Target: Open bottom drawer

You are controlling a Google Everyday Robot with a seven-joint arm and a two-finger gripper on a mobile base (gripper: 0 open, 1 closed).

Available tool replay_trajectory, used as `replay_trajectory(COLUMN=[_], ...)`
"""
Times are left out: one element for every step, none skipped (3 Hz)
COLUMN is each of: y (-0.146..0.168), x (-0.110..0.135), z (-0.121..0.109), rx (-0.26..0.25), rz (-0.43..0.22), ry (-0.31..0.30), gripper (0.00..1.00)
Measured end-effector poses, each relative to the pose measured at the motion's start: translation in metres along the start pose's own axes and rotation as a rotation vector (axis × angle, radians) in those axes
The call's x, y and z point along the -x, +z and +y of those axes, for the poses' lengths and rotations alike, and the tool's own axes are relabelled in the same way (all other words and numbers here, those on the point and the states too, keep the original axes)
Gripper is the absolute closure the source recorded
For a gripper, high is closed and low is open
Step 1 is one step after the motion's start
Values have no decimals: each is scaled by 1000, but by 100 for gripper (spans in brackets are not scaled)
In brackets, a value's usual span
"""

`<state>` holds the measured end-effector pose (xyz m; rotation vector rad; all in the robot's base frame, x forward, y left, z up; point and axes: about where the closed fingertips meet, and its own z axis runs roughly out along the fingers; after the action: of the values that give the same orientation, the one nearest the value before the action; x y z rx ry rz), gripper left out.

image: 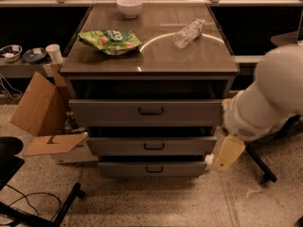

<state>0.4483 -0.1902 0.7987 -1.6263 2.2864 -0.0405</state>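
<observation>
Our gripper (228,152) by the cabinet's (156,60) right edge is open; we should grab the bottom drawer's (123,168) handle (154,169) squarely, pulling straight.

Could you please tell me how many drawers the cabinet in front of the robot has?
3, stacked: the top drawer, the middle drawer, and the bottom drawer nearest the floor. The gripper hangs just right of the cabinet, level with the lower two.
</observation>
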Motion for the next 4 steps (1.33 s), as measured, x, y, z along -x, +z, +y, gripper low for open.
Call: replay_trajectory(y=[78,129,137,144], x=[-22,-42,-42,-44], z=[17,34,35,34], rx=[28,67,75,88], rz=[43,40,37,53], ry=[21,72,76,73], gripper=[0,0,0,0])
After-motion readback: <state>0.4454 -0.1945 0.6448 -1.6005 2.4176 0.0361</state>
